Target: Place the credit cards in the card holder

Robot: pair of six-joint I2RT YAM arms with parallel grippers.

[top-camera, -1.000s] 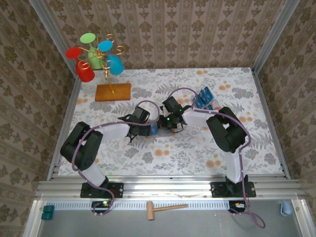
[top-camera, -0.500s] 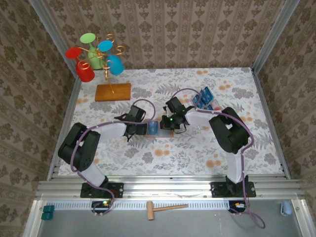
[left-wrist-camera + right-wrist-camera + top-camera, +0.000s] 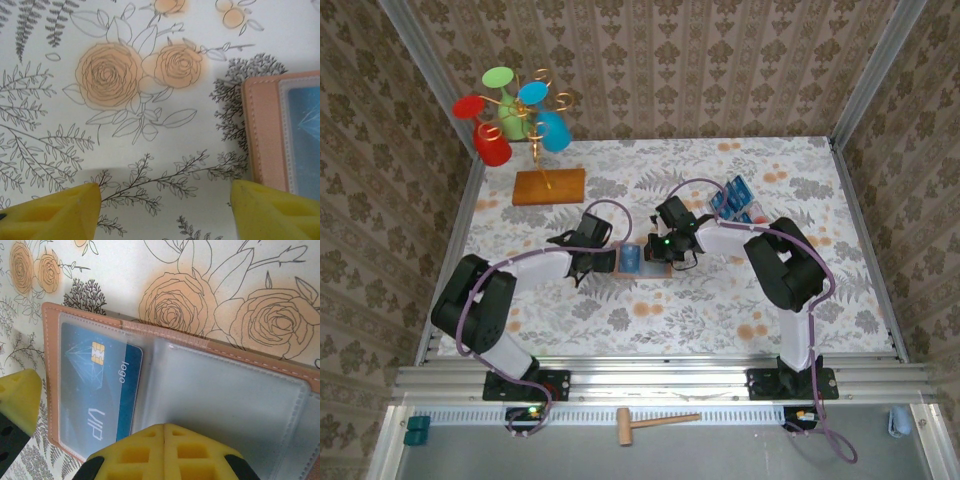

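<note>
Right gripper (image 3: 164,450), jaws pressed together on nothing, sits bottom centre over the open card holder (image 3: 235,395), blue credit card (image 3: 95,390) pocketed frame-left; left gripper (image 3: 162,212) gapes empty.

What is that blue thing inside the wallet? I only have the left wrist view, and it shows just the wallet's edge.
Observer: The right wrist view shows a blue card with a chip and "VIP" printed on it. It lies under the clear plastic of the left pocket of the wallet.
Operator: And where is the right hand?
Observer: The right hand is shut, fingertips together, over the middle of the open wallet, just beside that card.
</note>
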